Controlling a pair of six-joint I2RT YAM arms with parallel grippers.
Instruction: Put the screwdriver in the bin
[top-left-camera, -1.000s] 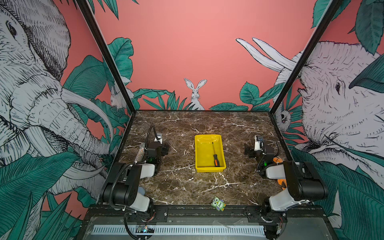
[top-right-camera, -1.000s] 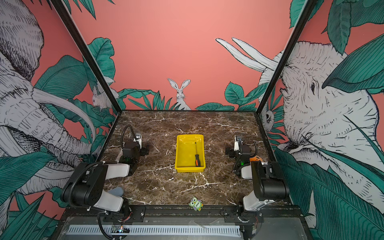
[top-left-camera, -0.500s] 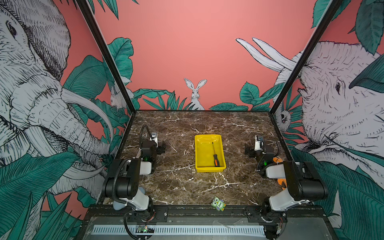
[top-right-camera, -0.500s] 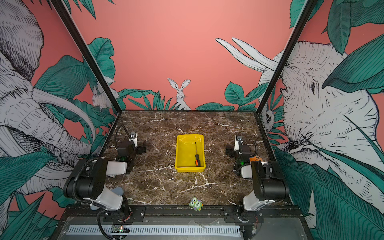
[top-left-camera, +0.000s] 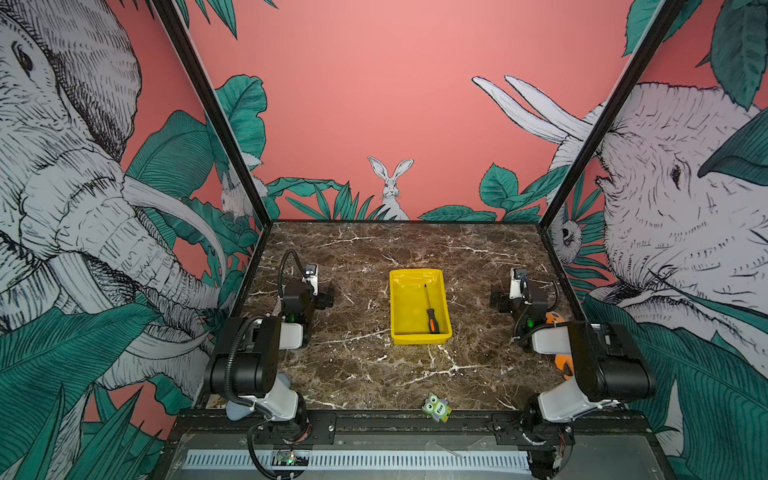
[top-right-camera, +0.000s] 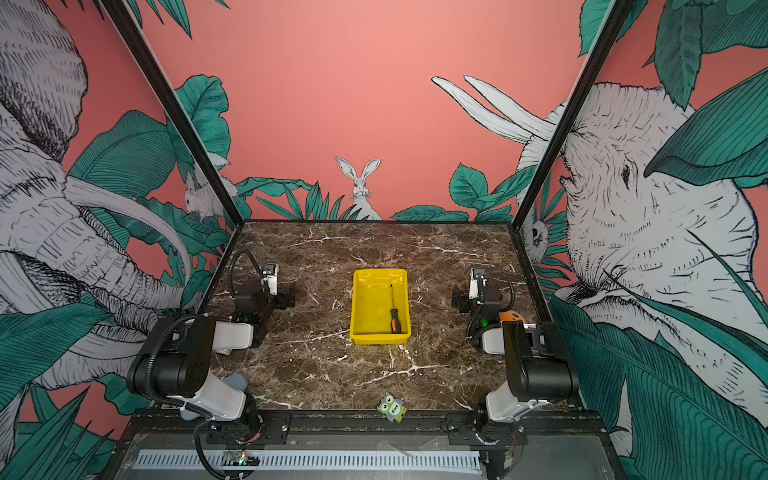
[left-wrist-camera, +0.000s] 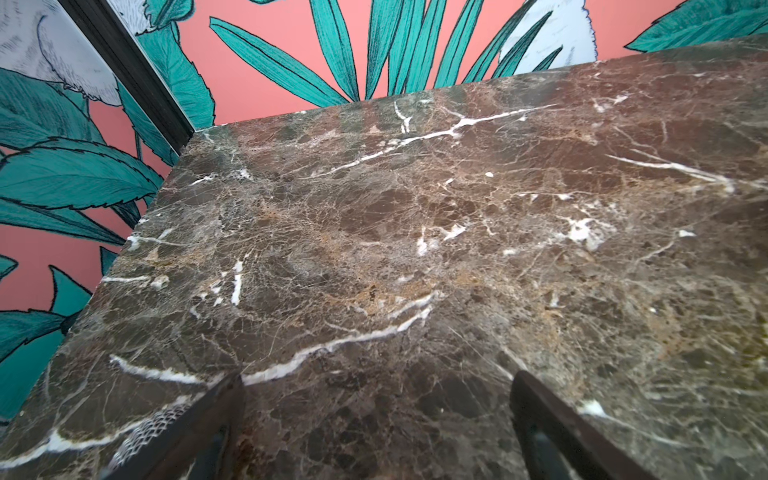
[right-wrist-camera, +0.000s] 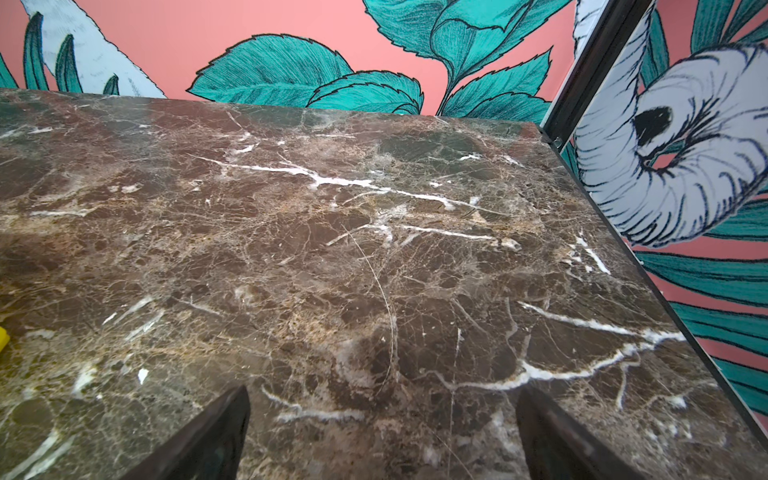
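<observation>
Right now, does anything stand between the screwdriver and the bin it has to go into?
Nothing visible does. The screwdriver lies inside the bin, along its right side, with the handle toward the near wall. The left gripper and right gripper are both open over bare table, away from the bin.

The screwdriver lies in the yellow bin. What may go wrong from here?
1. The screwdriver rests near the bin's right wall; a bump to the bin might shake it out.
2. The owl toy sits at the table's front edge and could be knocked off.
3. An orange object lies close to the right arm; the arm's motion may push it.
</observation>
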